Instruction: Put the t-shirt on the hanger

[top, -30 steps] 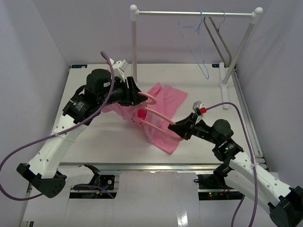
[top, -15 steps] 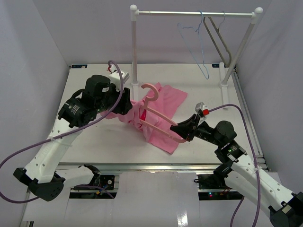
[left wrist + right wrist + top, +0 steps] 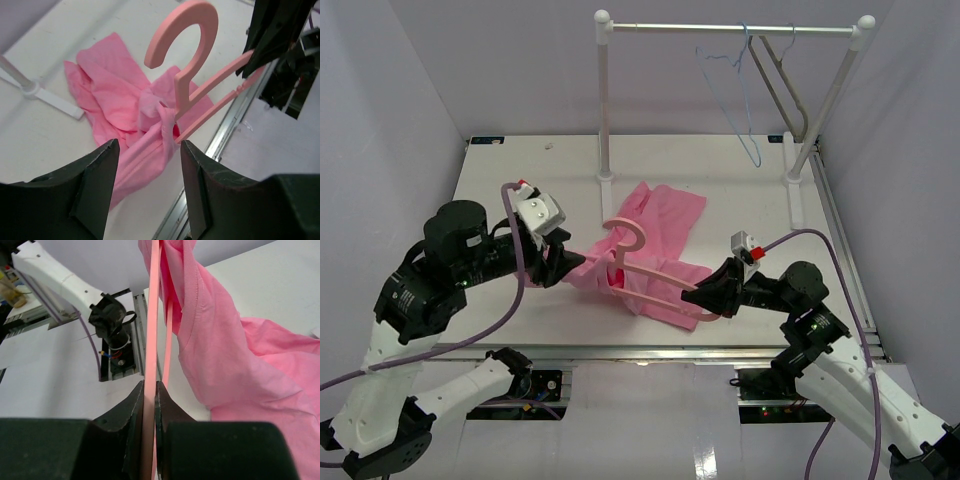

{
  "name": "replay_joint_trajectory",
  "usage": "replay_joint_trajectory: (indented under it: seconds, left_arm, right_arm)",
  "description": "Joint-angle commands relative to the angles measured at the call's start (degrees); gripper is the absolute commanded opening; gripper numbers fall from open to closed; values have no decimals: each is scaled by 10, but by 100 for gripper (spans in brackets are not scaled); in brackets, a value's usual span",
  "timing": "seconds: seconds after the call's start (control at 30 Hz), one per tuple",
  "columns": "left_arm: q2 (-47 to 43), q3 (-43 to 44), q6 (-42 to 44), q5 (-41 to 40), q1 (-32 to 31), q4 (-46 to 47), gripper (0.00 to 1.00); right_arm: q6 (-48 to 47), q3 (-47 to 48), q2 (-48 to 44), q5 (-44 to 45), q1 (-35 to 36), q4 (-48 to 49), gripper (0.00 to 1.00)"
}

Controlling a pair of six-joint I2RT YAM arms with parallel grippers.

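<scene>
The left pincer (image 3: 558, 266) has backed away toward 8 o'clock, its fingers apart. At 4 o'clock the right pincer (image 3: 698, 296) squeezes the hanger (image 3: 632, 238), with the t-shirt (image 3: 665, 212) bunched round it.

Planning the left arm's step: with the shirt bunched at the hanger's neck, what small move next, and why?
Probably ease the open left gripper forward onto the t-shirt bunched at the hanger neck: the right gripper clamps the hanger, and the cloth isn't spread.

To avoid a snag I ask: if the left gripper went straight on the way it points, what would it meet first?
Probably the twisted soft pink cloth t-shirt, ahead of the open left gripper; the pink plastic hanger stands behind it, though depth is unclear.
</scene>
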Motion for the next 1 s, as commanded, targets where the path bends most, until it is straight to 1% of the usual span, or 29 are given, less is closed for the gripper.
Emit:
replay_joint_trajectory:
  seconds: [0.0,0.17,0.4,0.47,0.57,0.67,0.7,0.73,0.77,0.8,0.83,0.97]
  left_arm:
    - [27,-51,36,96,-3,-44,63]
    - [25,-94,51,106,-3,-45,63]
    - [11,-95,80,211,-3,-47,64]
    - [11,-101,83,219,-2,-49,64]
    - [22,-114,93,234,-3,-59,62]
    - [34,-126,103,255,-3,-61,56]
    - [41,-129,105,265,-3,-63,46]
    - [47,-130,108,275,-3,-64,30]
    - [52,-129,114,283,-3,-66,7]
    - [57,-126,118,288,-3,-69,1]
    - [58,-124,121,292,-3,-70,0]
    - [41,-110,134,308,-3,-54,0]
  right_arm:
    - [-18,37,-14,-75,-1,19,8]
    - [-29,53,-29,-71,0,-2,8]
    - [-62,92,-7,-70,-1,-52,8]
    - [-63,94,0,-69,-1,-52,8]
    - [-63,102,11,-72,0,-44,8]
    - [-66,117,24,-77,-1,-43,8]
    - [-68,124,31,-79,0,-43,8]
    - [-69,131,38,-81,0,-43,8]
    - [-71,136,44,-84,0,-43,8]
    - [-73,142,52,-85,-1,-45,8]
    - [-78,148,61,-84,0,-49,8]
    - [-94,162,80,-74,0,-65,8]
